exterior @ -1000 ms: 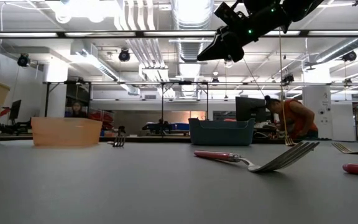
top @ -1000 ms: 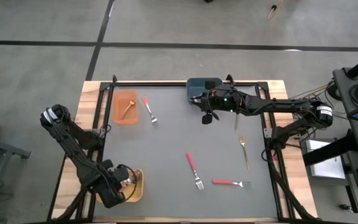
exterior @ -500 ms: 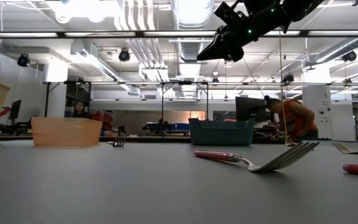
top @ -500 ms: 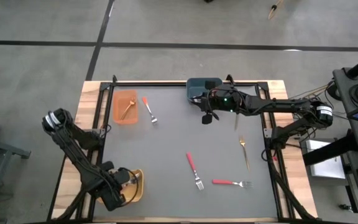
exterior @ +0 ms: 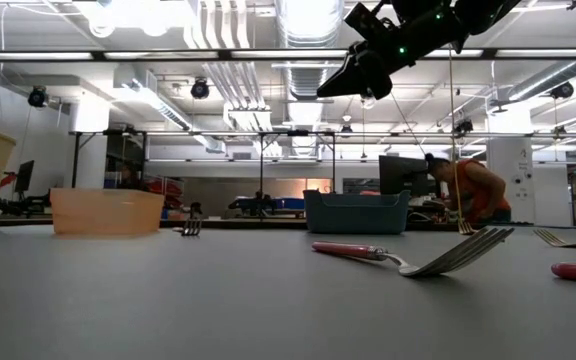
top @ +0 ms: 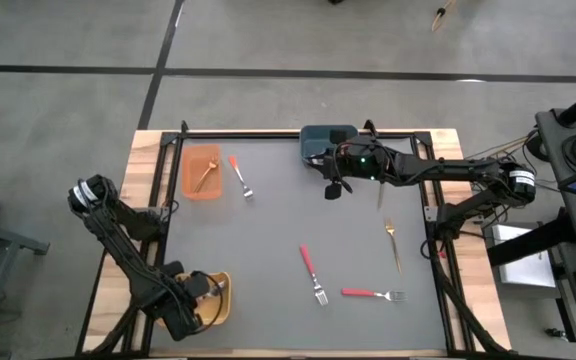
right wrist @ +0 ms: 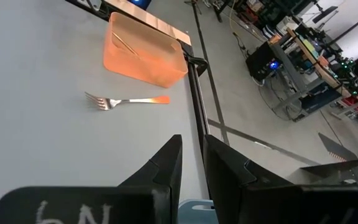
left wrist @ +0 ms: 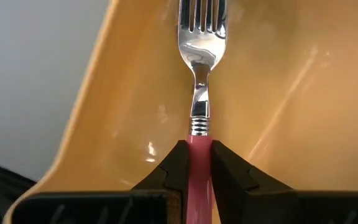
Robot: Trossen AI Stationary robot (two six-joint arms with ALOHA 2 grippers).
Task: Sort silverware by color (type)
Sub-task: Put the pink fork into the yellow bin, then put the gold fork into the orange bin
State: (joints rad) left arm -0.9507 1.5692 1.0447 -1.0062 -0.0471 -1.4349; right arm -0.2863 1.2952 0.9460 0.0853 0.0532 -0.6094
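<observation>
The left gripper (left wrist: pixel 196 163) pinches the pink handle of a silver-tined fork (left wrist: pixel 201 74) whose tines hang inside the yellow plastic bin (top: pixel 223 300) at the near left corner of the grey table (top: pixel 298 220). The right gripper (top: pixel 334 187) hovers near the blue-grey bin (top: pixel 320 140), fingers nearly pressed together, holding nothing. Two red-handled forks (top: pixel 314 274) and a thin gold fork (top: pixel 393 243) lie on the table; an orange-handled fork (right wrist: pixel 127 101) lies beside the orange bin (right wrist: pixel 143 59), which holds gold cutlery. No writing can be read with certainty.

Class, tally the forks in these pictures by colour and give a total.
Red-handled forks: 3
Orange-handled fork: 1
All-gold forks: 2 clear; a possible third is uncertain
Total: 6 clear
</observation>
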